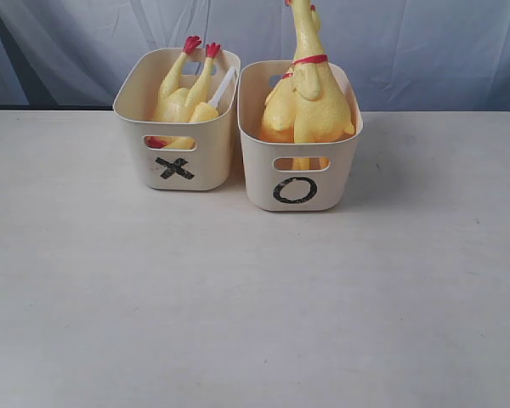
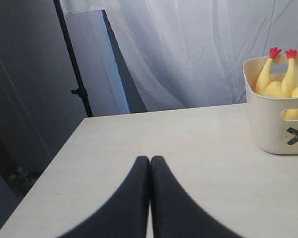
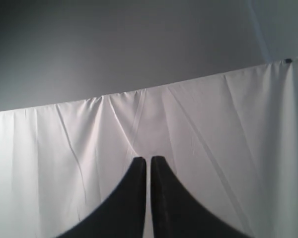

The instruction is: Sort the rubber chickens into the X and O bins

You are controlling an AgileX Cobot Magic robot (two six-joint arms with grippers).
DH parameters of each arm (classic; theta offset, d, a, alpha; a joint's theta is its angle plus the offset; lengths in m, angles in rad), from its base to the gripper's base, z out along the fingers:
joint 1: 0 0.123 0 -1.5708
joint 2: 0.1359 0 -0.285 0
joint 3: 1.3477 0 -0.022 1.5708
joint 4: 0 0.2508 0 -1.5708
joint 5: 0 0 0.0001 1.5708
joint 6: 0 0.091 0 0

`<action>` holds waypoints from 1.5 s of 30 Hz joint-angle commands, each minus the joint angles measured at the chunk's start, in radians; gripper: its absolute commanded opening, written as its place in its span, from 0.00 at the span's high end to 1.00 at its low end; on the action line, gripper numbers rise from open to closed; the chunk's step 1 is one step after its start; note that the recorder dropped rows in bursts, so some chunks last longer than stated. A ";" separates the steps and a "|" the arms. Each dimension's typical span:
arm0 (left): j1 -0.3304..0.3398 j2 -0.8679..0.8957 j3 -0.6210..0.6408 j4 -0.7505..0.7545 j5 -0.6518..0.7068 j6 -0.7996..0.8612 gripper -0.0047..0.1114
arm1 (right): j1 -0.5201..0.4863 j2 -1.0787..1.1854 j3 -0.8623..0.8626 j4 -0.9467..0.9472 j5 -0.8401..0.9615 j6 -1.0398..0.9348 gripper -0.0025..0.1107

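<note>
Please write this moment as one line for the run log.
left tool: shut, empty | right tool: shut, empty | X bin: chicken body, feet up | O bin: upright chicken

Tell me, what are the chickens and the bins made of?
Chickens: probably soft rubber, with matte yellow, bumpy skin and red painted bits. Bins: they look like hard plastic, smooth and cream, with thin, even walls and rounded corners.

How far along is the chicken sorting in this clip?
Done, apparently: a feet-up chicken body and white tube sit in the X bin, an upright chicken in the O bin. In hand: nothing; left end effector and right end effector are shut, empty. Left: no chicken visible on the table.
</note>
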 commanded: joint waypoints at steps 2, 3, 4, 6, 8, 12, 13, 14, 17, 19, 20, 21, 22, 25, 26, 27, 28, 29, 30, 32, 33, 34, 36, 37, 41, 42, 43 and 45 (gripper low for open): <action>0.005 -0.008 0.005 0.002 -0.007 0.000 0.96 | -0.038 -0.029 0.004 -0.002 -0.011 -0.005 0.94; 0.005 -0.008 0.005 0.002 -0.007 0.000 0.96 | -0.038 -0.029 0.004 -0.002 -0.011 -0.005 0.94; 0.005 -0.008 0.005 0.002 -0.007 0.000 0.96 | -0.038 -0.029 0.004 -0.002 -0.011 -0.005 0.94; 0.005 -0.008 0.005 0.002 -0.007 0.000 0.96 | -0.039 -0.021 0.004 -0.002 -0.011 -0.005 0.94; 0.005 -0.008 0.005 0.002 -0.007 0.000 0.96 | -0.040 -0.017 0.004 -0.002 -0.009 -0.005 0.94; 0.005 -0.008 0.005 0.002 -0.007 0.000 0.96 | -0.040 -0.017 0.004 -0.002 -0.003 -0.005 0.94; 0.005 -0.008 0.005 0.002 -0.007 0.000 0.96 | -0.040 -0.017 0.004 -0.002 -0.003 -0.005 0.94; 0.005 -0.008 0.005 0.002 -0.007 0.000 0.96 | -0.040 -0.017 0.004 -0.002 -0.003 -0.005 0.94; 0.005 -0.008 0.005 0.002 -0.007 0.000 0.96 | -0.040 -0.017 0.004 -0.002 -0.003 -0.005 0.94; 0.005 -0.008 0.005 0.002 -0.007 0.000 0.96 | -0.040 -0.017 0.004 -0.002 -0.003 -0.005 0.94; 0.005 -0.008 0.005 0.002 -0.007 0.000 0.96 | -0.040 -0.017 0.005 -0.002 -0.003 -0.005 0.94; 0.005 -0.008 0.005 0.002 -0.007 0.000 0.96 | -0.040 -0.017 0.005 -0.002 -0.003 -0.005 0.94; 0.005 -0.008 0.005 0.002 -0.007 0.000 0.96 | -0.040 -0.017 0.005 -0.002 -0.003 -0.005 0.94; 0.005 -0.008 0.007 0.002 -0.007 0.000 0.96 | -0.040 -0.017 0.051 -0.002 -0.065 -0.005 0.94; 0.005 -0.008 0.009 0.002 -0.007 0.000 0.96 | -0.040 -0.017 0.083 -0.002 -0.100 -0.005 0.94; 0.005 -0.008 0.009 0.000 -0.007 0.000 0.96 | -0.040 -0.017 0.105 -0.002 -0.109 -0.005 0.94; 0.005 -0.008 0.009 0.000 -0.007 0.000 0.96 | -0.040 -0.019 0.131 -0.002 -0.111 -0.005 0.94; 0.005 -0.008 0.009 0.002 -0.007 0.000 0.96 | -0.040 -0.021 0.149 -0.002 -0.100 -0.005 0.94; 0.005 -0.008 0.009 0.002 -0.007 0.000 0.96 | -0.040 -0.026 0.169 -0.002 -0.084 -0.005 0.94; 0.005 -0.008 0.009 0.002 -0.007 0.000 0.96 | -0.040 -0.034 0.206 -0.002 -0.076 -0.005 0.94; 0.005 -0.008 0.009 0.002 -0.007 0.000 0.96 | -0.040 -0.034 0.215 -0.002 -0.075 -0.005 0.94; 0.005 -0.008 0.009 0.002 -0.007 0.000 0.96 | -0.040 -0.034 0.216 -0.002 -0.062 -0.005 0.94; 0.005 -0.008 0.009 0.002 -0.007 0.000 0.96 | -0.040 -0.034 0.216 -0.002 -0.033 -0.005 0.94; 0.005 -0.008 0.009 0.002 -0.007 0.000 0.96 | -0.040 -0.034 0.216 -0.002 -0.023 -0.005 0.94; 0.005 -0.008 0.009 0.002 -0.007 0.000 0.96 | -0.040 -0.034 0.216 -0.002 -0.020 -0.005 0.94; 0.005 -0.008 0.009 0.002 -0.007 0.000 0.96 | -0.040 -0.034 0.216 -0.002 -0.020 -0.005 0.94; 0.005 -0.008 0.009 0.002 -0.007 0.000 0.96 | -0.040 -0.034 0.216 -0.002 -0.020 -0.005 0.94; 0.005 -0.008 0.009 0.002 -0.007 0.000 0.96 | -0.040 -0.034 0.216 -0.002 -0.020 -0.005 0.94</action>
